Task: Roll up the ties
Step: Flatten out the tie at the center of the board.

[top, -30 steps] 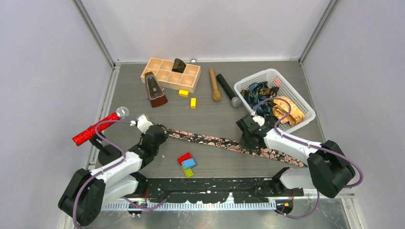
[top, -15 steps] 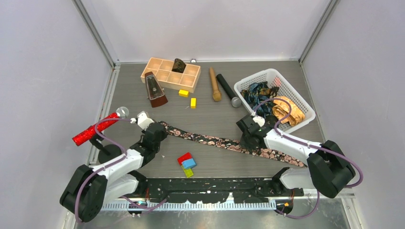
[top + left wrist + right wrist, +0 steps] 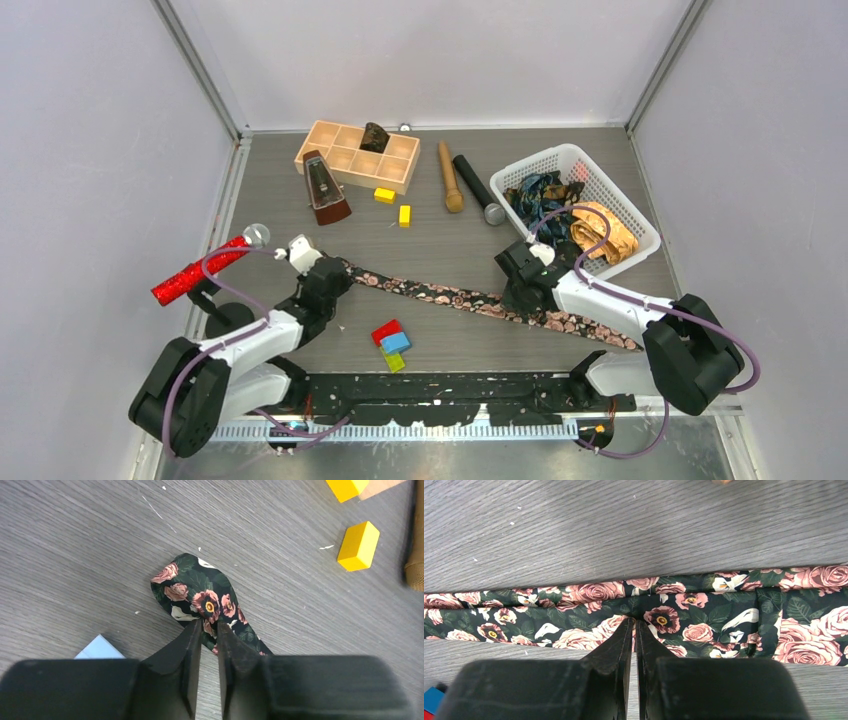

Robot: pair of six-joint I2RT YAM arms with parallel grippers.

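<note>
The left gripper point(image 3: 209, 625) has just eased: its jaws, tight a second ago, now stand a crack apart over the narrow end of the tie point(image 3: 200, 587). Its tips touch the cloth, but I cannot tell whether they grip it. The arm has barely shifted over that second, and the end has been neither lifted nor folded. I take this as a let-go or a re-grip before the first turn, so rolling has not begun.

The right gripper point(image 3: 634, 622) is as it was, jaws almost closed, and seems to pinch the cloth partway along. The tie lies flat and stretched across the table from left to right, just beyond the coloured blocks point(image 3: 390, 343). Further back, more ties point(image 3: 600, 232) wait bunched and unrolled in the basket point(image 3: 625, 195).
</note>
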